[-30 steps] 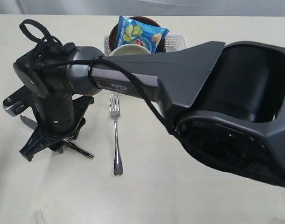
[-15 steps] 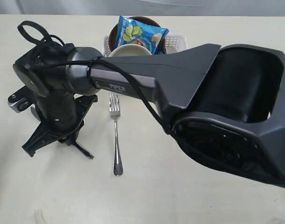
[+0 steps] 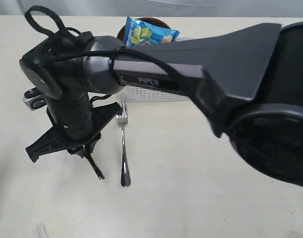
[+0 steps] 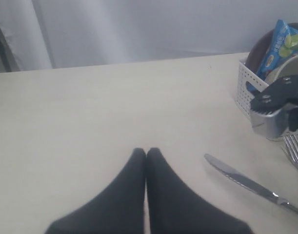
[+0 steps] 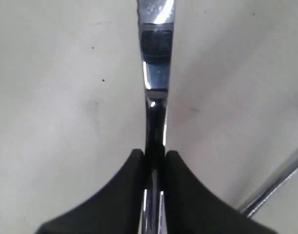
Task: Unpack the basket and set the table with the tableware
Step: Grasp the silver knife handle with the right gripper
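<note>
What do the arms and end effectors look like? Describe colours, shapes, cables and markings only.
The right arm is matte dark grey-black, its broad shell tapering to a rounded wrist, with pale PIPER lettering and a looped black cable. The right end effector and left end effector have smooth black fingers tapering to rounded tips.

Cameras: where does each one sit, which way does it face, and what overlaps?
Exterior view: above the table, looking down; the right arm crosses the frame, with the right gripper left of the fork.
Left wrist view: low over the table, facing across it towards the basket; its own left gripper is shut and empty.
Right wrist view: looks steeply down at the tabletop; its own gripper is shut on the knife.
Shared: knife and fork appear in all three; basket and chip bag in exterior and left wrist.
</note>
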`<action>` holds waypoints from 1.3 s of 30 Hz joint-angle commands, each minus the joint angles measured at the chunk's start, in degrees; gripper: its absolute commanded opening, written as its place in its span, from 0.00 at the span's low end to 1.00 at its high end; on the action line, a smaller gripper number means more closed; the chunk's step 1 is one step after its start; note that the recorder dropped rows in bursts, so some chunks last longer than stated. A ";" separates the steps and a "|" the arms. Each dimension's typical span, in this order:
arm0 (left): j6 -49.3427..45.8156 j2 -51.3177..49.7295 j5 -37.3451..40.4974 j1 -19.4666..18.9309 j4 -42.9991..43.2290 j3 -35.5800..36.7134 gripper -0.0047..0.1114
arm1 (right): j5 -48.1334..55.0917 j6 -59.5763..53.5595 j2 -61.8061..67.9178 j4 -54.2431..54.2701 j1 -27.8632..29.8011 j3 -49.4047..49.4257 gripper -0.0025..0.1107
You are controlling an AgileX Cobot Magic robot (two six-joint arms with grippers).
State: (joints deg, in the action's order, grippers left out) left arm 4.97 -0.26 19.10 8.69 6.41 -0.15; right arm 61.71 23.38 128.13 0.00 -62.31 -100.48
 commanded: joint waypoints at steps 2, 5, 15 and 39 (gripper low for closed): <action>-0.09 0.26 -0.41 -0.15 -0.21 0.15 0.04 | -9.31 8.44 -7.22 0.00 0.59 11.08 0.02; -0.09 0.26 -0.41 -0.15 -0.21 0.15 0.04 | -12.59 14.73 -9.17 0.00 0.59 16.37 0.02; -0.09 0.26 -0.41 -0.15 -0.21 0.15 0.04 | -18.17 24.84 -10.09 -0.33 0.72 20.70 0.02; -0.09 0.26 -0.41 -0.15 -0.21 0.15 0.04 | -17.52 35.31 -7.83 -10.18 1.10 20.70 0.02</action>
State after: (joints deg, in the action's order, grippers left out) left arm 4.97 -0.26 19.10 8.69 6.41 -0.15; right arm 45.62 59.12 120.39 -9.07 -61.61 -79.84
